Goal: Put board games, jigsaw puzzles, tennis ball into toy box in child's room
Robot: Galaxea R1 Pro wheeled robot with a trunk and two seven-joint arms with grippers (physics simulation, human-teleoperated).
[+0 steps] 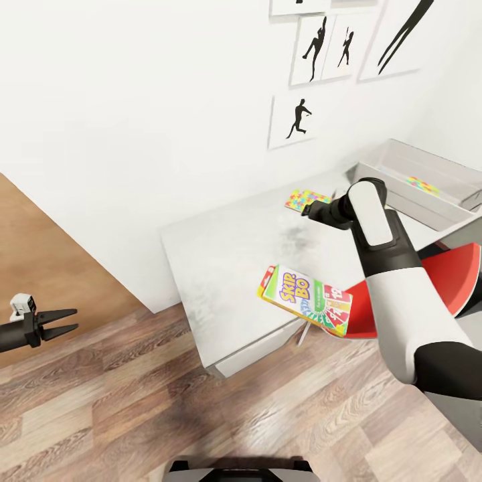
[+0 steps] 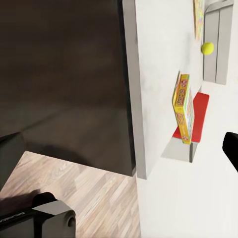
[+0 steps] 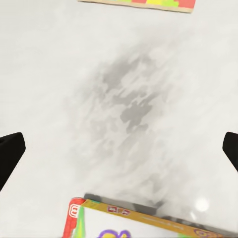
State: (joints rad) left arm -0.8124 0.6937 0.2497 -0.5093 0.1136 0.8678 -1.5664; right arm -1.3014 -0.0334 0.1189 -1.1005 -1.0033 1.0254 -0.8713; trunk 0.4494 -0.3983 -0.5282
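Observation:
The Skip-Bo board game (image 1: pixel 304 298) lies at the table's (image 1: pixel 221 261) front edge, partly overhanging it. One jigsaw puzzle (image 1: pixel 306 199) rests flat farther back on the table. A second jigsaw puzzle (image 1: pixel 423 185) lies inside the grey toy box (image 1: pixel 416 204) at the far right. My right gripper (image 1: pixel 310 211) hovers open over bare tabletop between the puzzle (image 3: pixel 148 2) and the Skip-Bo box (image 3: pixel 129 223). My left gripper (image 1: pixel 59 321) hangs open and empty over the floor, far left of the table. Its wrist view catches the tennis ball (image 2: pixel 207 48) and the Skip-Bo box (image 2: pixel 183 106).
A red chair (image 1: pixel 462 278) stands tucked against the table's front right, under my right arm. White wall with black sports silhouettes (image 1: pixel 298 119) runs behind the table. Wood-plank floor (image 1: pixel 201 415) spreads in front and to the left.

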